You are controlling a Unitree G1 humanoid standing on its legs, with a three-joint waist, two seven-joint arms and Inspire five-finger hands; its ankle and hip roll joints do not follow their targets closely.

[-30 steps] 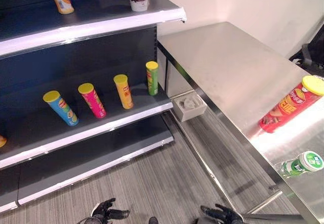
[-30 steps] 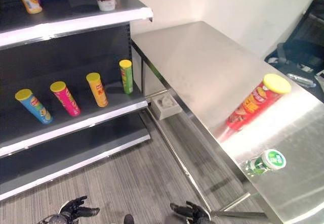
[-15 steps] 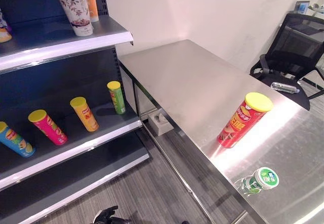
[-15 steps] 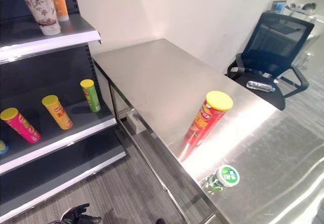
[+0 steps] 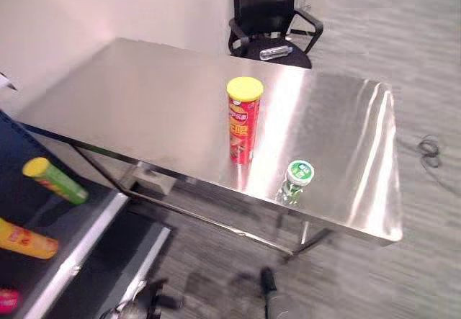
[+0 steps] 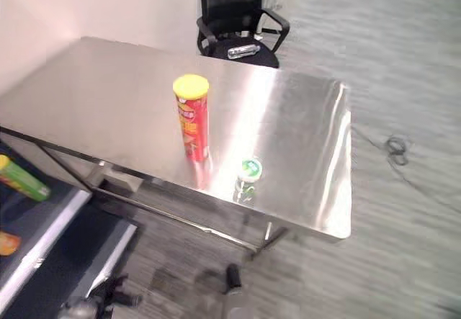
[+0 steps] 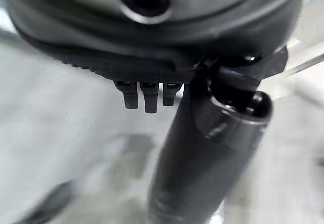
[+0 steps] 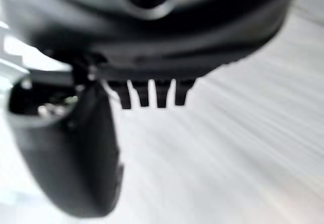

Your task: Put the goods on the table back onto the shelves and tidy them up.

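Your hands (image 7: 202, 133) hang relaxed and empty; red can (image 5: 243, 121) and green bottle (image 5: 295, 181) near table (image 5: 144, 96) edge, chair (image 5: 270, 16) behind.

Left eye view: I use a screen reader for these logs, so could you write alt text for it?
A steel table holds an upright red chip can with a yellow lid and, nearer its front edge, a small green-capped bottle. A black office chair stands behind the table, and chip cans stand on a dark shelf at the left.
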